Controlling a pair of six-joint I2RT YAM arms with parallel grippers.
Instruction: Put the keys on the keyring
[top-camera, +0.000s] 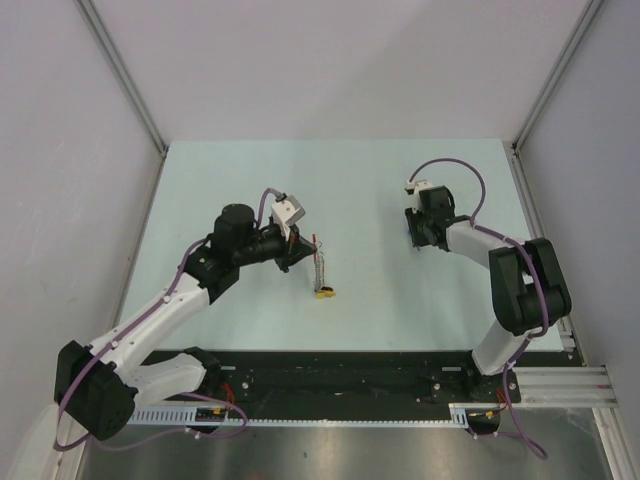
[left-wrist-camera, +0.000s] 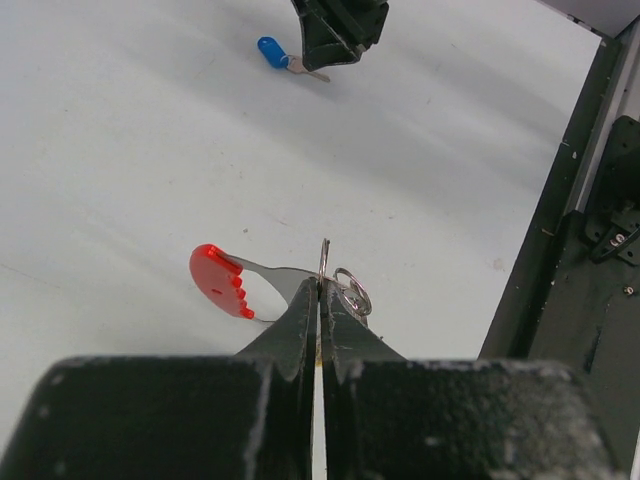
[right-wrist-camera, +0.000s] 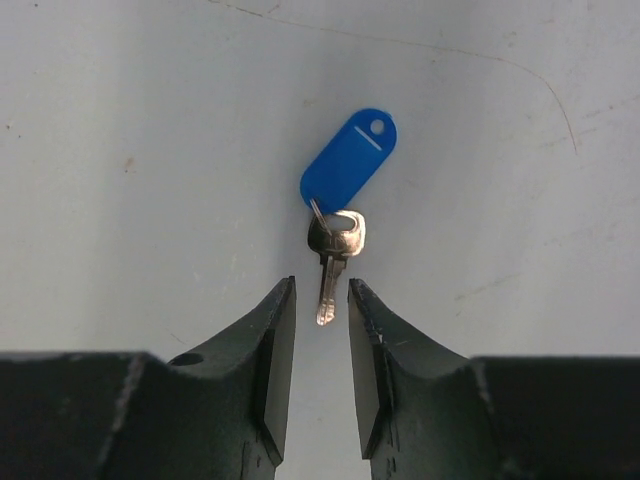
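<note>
My left gripper (left-wrist-camera: 321, 285) is shut on the keyring (left-wrist-camera: 352, 292), pinching its thin metal part. The red curved piece (left-wrist-camera: 215, 280) sticks out to the left of the fingers. From above, the keyring (top-camera: 318, 268) hangs below the left gripper (top-camera: 300, 250), its yellow-capped end (top-camera: 325, 293) lowest. One of the keys (right-wrist-camera: 330, 262), silver with a blue tag (right-wrist-camera: 348, 160), lies flat on the table. My right gripper (right-wrist-camera: 322, 290) is open, low over it, the blade tip between the fingers with a gap on each side. The left wrist view also shows this key (left-wrist-camera: 275, 52) under the right gripper (left-wrist-camera: 335, 40).
The pale table (top-camera: 370, 200) is walled on the left, back and right. A black rail with the arm bases (top-camera: 340, 375) runs along the near edge. The dark frame (left-wrist-camera: 590, 200) stands close on the right of the left wrist view.
</note>
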